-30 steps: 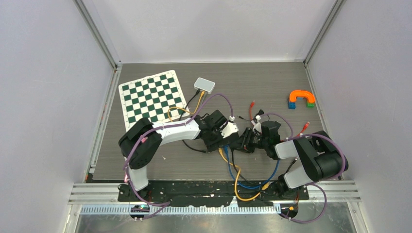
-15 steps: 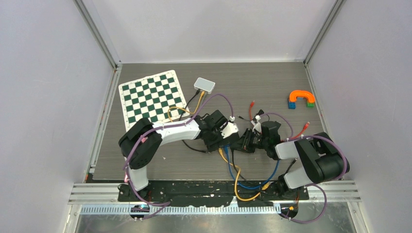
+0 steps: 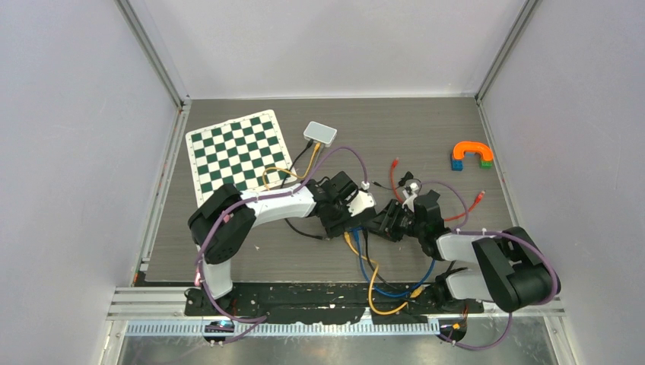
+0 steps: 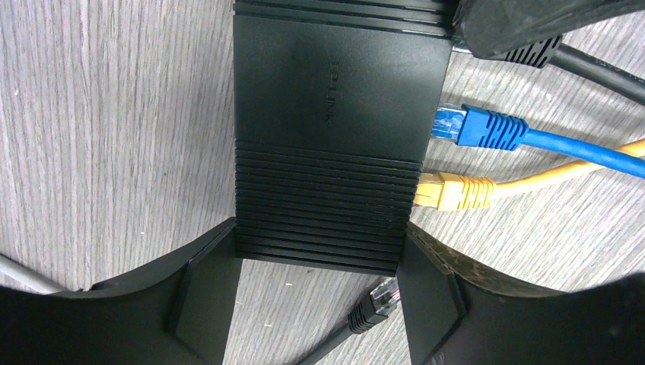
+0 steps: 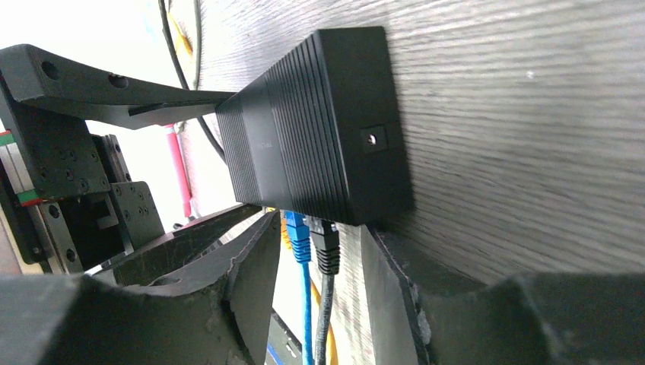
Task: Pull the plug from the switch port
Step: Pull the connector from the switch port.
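**Switch braced by left arm, right jaws straddling the plugs**

Table [image 3: 426, 129], near-centre: the black switch [image 4: 331, 114] lies flat on the wood grain.

The left gripper [image 4: 319, 243] is clenched on the switch. One finger presses each long side at the end nearest its camera.

Three cables enter one side of the switch.
- The yellow plug [image 4: 454, 192] is seated and is the closest of the three to the left gripper.
- The blue plug [image 4: 478, 128] is seated next to it.
- The black plug [image 5: 327, 247] is seated in the port nearest the end face that carries the round power socket.

The right gripper [image 5: 319, 236] sits at that row of ports with its jaws spread. The black plug and the blue plug both lie in the gap. There is daylight on each side, so nothing is gripped.

In the left wrist view, one right-gripper finger covers the black plug's port, and only the plug's ribbed boot and cable show beside it.

A loose black connector [image 4: 374, 303] lies on the table just beside the left gripper's finger, unplugged.

Elsewhere on the table, a chessboard mat [image 3: 239, 150] lies at far left. A white box [image 3: 320, 133] sits just beside it, with cables running to it.
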